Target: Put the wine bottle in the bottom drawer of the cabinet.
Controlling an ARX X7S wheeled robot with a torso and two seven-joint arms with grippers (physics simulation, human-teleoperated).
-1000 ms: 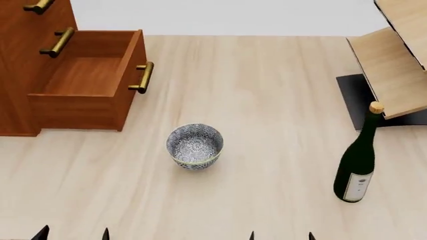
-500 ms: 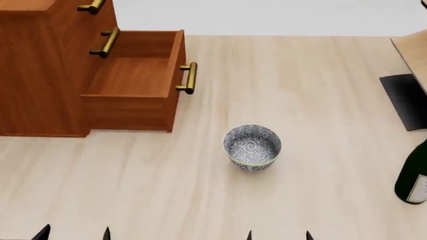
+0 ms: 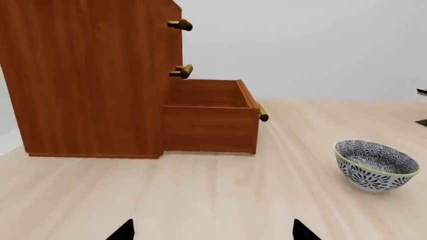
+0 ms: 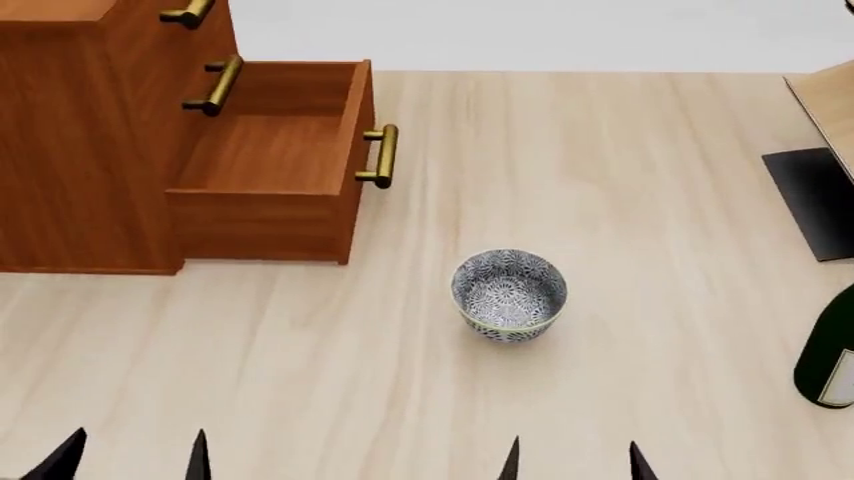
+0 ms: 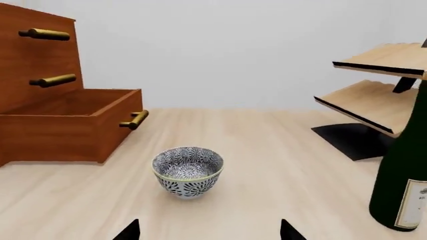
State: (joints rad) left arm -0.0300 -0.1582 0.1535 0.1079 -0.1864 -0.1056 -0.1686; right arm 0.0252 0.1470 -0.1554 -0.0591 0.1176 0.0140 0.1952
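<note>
Two tools: my left tool (image 4: 130,455) and right tool (image 4: 574,460) spread, grasping nothing.
Wine bottle (image 4: 830,350): upright, far right.
Bottom drawer (image 4: 274,160): pulled out.

Floor (image 4: 601,180): pale light-wood planks. Far wall (image 5: 220,50): plain off-white. Right side: slanted light-wood rack (image 5: 373,95) on black base (image 5: 350,140).

Ahead of your left gripper (image 4: 130,456) and off to its left stands the reddish-brown wooden cabinet (image 4: 80,130); its bottom drawer (image 4: 267,160) is pulled out toward the right, straight ahead of those jaws. The patterned ceramic bowl (image 4: 509,293) sits on the pale wooden floor (image 4: 587,170) just ahead of your right gripper (image 4: 574,462). The dark green glass wine bottle (image 4: 830,352) stands upright to the right of that gripper, the slanted light-wood rack (image 5: 373,95) behind it.
</note>
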